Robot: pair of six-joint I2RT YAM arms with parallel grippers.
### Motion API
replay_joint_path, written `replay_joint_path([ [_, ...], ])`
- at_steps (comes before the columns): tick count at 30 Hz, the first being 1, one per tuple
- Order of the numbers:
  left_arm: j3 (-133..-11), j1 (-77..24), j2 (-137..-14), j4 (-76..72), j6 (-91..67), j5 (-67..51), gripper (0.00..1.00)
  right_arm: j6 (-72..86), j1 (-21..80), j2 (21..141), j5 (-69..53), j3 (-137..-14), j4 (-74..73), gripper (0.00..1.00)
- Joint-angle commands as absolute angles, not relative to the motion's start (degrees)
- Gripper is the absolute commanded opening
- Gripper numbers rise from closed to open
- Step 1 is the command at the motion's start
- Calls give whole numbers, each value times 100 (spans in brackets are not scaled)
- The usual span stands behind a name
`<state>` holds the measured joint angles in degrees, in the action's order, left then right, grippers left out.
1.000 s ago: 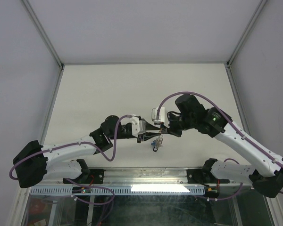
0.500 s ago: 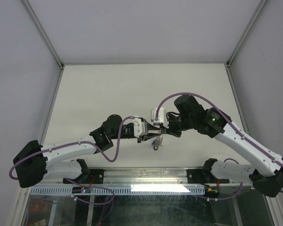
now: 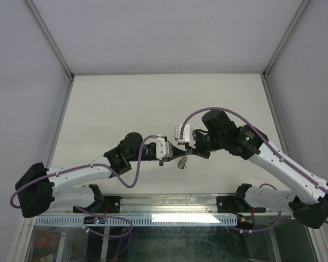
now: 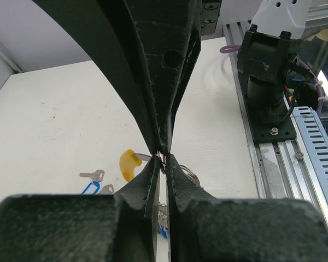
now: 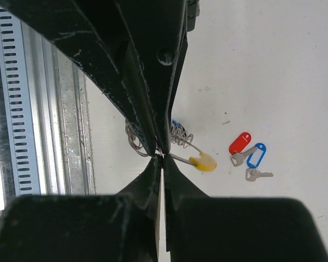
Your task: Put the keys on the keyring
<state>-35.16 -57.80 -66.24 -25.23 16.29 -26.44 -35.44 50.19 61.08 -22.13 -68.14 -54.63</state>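
The keyring is a thin silvery wire ring with coiled loops (image 5: 132, 141) and a yellow end piece (image 5: 204, 161); the yellow piece also shows in the left wrist view (image 4: 128, 164). My left gripper (image 4: 163, 161) and my right gripper (image 5: 161, 158) meet tip to tip above the table, both shut on the ring's wire. In the top view they meet at the centre front, left gripper (image 3: 176, 156), right gripper (image 3: 186, 153), with the ring (image 3: 182, 162) hanging below. Keys with a red tag (image 5: 239, 143) and a blue tag (image 5: 256, 155) lie on the table. A blue tag (image 4: 162, 233) shows behind my left fingers.
The white table (image 3: 153, 103) lies inside grey walls. A metal rail (image 5: 60, 109) and the slotted strip (image 4: 317, 158) run along the near edge, beside the right arm's base (image 4: 270, 93). Purple cables (image 3: 208, 112) loop over both arms.
My left gripper has closed, and the hanging ring has risen a little. Both grippers stay at the same meeting point.
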Motion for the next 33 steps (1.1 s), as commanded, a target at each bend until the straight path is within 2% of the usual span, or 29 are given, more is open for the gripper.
replay_joint_path([
  [1, -3768, -5818, -6579, -2583, 1778, -2611, 0, -3432, 5088, 5962, -2379, -6924, -4927, 0],
  [5, -3707, -5818, -6487, -2523, 1869, -2567, 0, -3388, 5089, 5799, -2383, -6784, -4671, 1],
  [10, -3251, -5818, -6075, -2913, 1839, -2441, 0, -3325, 5089, 5402, -2301, -6401, -4124, 25],
  [13, -2881, -5818, -5813, -3339, 1662, -2287, 0, -3322, 5089, 5065, -2260, -6065, -3720, 32],
  [23, -1419, -5818, -5296, -6108, 731, -2256, 0, -3169, 5088, 3634, -3131, -4110, -1236, 36],
  [33, -887, -5818, -5510, -7548, 311, -2150, 0, -2083, 5089, 3961, -3668, -3566, -176, 39],
])
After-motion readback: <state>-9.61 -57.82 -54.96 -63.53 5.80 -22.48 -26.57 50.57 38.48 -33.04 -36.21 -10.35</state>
